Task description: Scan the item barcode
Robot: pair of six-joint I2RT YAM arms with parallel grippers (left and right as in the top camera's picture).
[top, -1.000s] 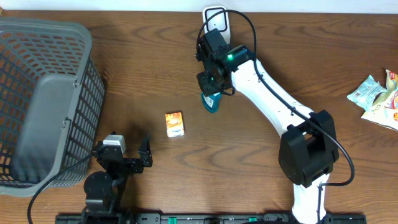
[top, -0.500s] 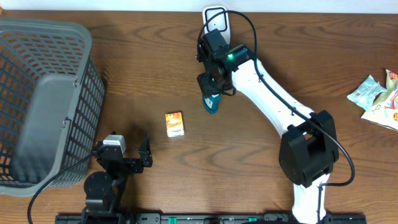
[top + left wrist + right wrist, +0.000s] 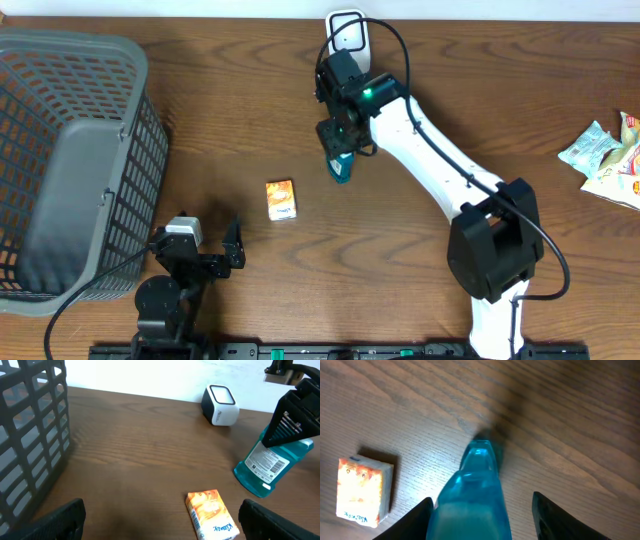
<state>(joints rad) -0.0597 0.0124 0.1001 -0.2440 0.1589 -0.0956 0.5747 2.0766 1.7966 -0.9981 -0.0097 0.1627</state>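
Note:
A blue liquid bottle [image 3: 340, 167] stands slightly tilted on the wooden table, its barcode label [image 3: 268, 462] showing in the left wrist view. My right gripper [image 3: 340, 135] hangs over its top. In the right wrist view the bottle [image 3: 475, 495] sits between the jaws, which are open, with a clear gap on the right side. A white scanner [image 3: 347, 35] stands at the table's far edge, behind the bottle. My left gripper [image 3: 215, 255] rests open near the front edge and holds nothing.
An orange tissue pack [image 3: 281, 199] lies flat left of the bottle, in front of the left gripper [image 3: 162, 527]. A grey mesh basket [image 3: 70, 150] fills the left side. Snack packets [image 3: 605, 155] lie at the right edge.
The right jaws have spread wider around the bottle, and the bottle now looks more upright. The left arm has not moved.

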